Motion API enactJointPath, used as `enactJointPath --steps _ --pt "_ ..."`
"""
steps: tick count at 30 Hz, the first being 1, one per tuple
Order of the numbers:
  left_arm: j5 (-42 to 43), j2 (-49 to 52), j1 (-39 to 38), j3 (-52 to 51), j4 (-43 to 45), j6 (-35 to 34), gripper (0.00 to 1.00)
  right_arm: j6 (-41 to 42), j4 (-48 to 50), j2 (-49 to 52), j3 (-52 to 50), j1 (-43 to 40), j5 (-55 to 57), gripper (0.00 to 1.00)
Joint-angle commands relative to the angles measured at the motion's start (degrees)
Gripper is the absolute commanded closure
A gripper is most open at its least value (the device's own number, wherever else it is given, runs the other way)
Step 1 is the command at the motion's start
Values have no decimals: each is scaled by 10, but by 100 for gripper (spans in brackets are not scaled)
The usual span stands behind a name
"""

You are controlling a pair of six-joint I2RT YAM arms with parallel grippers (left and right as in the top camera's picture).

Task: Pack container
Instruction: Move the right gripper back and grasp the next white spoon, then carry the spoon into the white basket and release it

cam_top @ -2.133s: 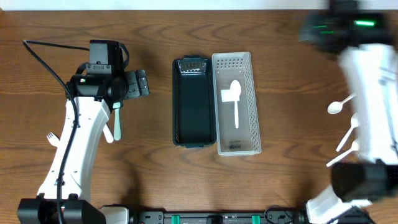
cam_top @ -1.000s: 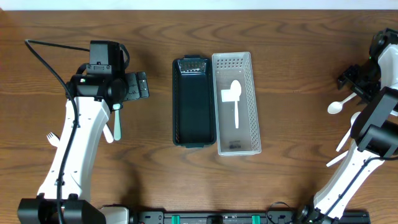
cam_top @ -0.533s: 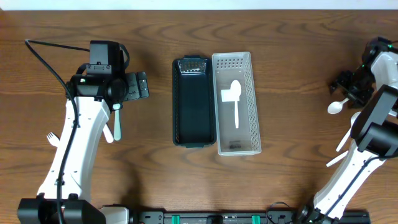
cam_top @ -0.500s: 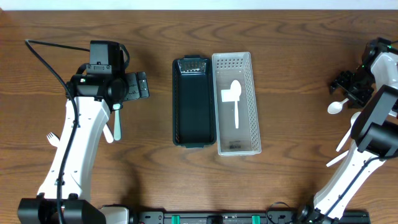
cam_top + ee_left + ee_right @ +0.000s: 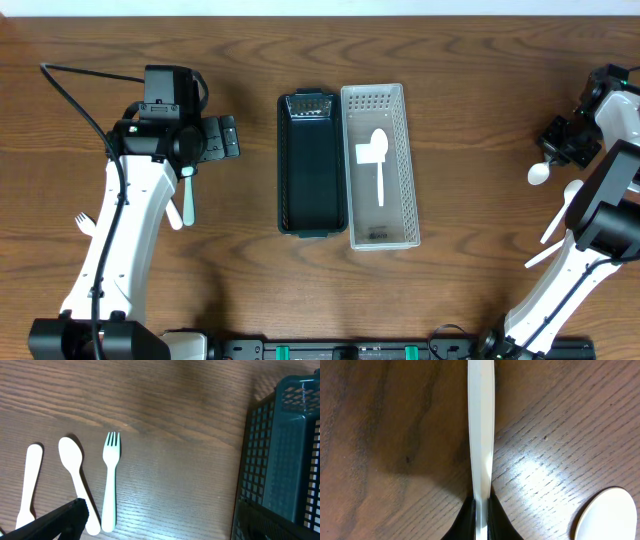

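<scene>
The container is a dark green basket [image 5: 312,165] [image 5: 285,450] with a white perforated tray [image 5: 403,165] beside it; a white spoon [image 5: 377,160] lies in the tray. My right gripper [image 5: 562,146] [image 5: 481,517] is at the table's right edge, shut on the handle of a white spoon [image 5: 540,173] [image 5: 481,430] that lies on the wood. My left gripper [image 5: 216,137] [image 5: 160,527] hangs open left of the basket with nothing between its fingers. Below it lie a white fork [image 5: 110,480] and a white spoon [image 5: 75,477].
Other white utensils lie by the right arm [image 5: 558,222], and one spoon bowl [image 5: 607,515] is close to the right fingers. On the left are a flat white handle [image 5: 27,485], utensils beside the arm [image 5: 186,198] and a small fork [image 5: 82,220].
My right gripper came down over the spoon's handle at the right edge and closed on it. The left arm, basket and tray have not moved.
</scene>
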Motion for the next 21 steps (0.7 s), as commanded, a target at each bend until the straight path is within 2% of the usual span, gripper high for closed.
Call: enactJointPath --steps 1,6,11,17,21 --pt "-5 3 3 13 0 5 2 -2 -3 26 -28 5 -20 99" --pt "-5 3 3 13 0 5 2 -3 4 -43 -20 26 -18 99" --pt "-5 3 3 13 0 5 2 -17 10 -174 -2 91 -24 99" --pt "-5 3 3 13 0 5 2 -17 10 -305 -2 236 -26 99" --pt "-5 3 3 13 0 5 2 -15 9 -327 -2 347 -26 99"
